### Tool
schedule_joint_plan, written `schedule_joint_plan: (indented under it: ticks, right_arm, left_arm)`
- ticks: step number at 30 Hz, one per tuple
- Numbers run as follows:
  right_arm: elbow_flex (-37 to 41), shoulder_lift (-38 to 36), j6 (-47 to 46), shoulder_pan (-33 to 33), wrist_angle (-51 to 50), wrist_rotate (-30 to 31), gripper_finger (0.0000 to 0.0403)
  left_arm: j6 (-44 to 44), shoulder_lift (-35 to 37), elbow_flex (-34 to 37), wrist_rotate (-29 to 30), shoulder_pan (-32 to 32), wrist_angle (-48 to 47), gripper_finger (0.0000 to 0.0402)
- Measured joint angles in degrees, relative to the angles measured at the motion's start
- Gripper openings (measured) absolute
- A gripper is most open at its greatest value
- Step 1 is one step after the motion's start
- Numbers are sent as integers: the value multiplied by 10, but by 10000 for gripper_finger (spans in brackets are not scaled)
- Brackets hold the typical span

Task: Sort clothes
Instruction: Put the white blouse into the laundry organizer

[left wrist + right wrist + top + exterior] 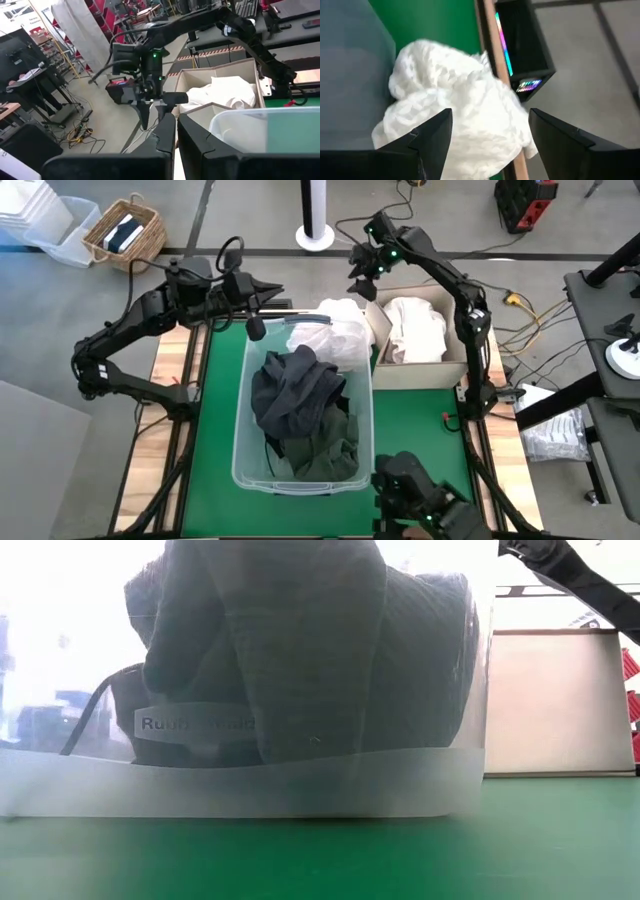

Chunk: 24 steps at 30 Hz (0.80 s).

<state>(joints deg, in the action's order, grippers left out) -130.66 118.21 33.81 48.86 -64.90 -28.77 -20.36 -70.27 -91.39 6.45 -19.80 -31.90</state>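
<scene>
A clear tub (243, 430) in the middle of the green mat holds dark clothes (300, 405), which also show through its wall (300, 650). A white knitted garment (340, 325) lies heaped at the tub's far end, by the table's far edge. More white clothes (415, 330) lie in the beige box (425, 373) to the right. My right gripper (362, 280) hangs open above the white heap (455, 105), its fingers either side of it and clear. My left gripper (275, 290) is shut and empty, level above the tub's far left corner.
The tub and the box stand side by side and fill the middle and far right of the mat. Bare mat (215, 400) runs along the tub's left side and in front of the box (420, 430). My two grippers are close together at the far edge.
</scene>
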Motion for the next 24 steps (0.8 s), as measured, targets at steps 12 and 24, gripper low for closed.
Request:
schedule_joint_plan:
  ticks: [12, 24]
  right_arm:
    - [3, 28, 142, -22, -88, 2, 282]
    - [9, 28, 117, -46, -77, 18, 270]
  left_arm:
    - [-1, 5, 0, 0, 0, -43, 0]
    - [-1, 17, 0, 0, 0, -51, 0]
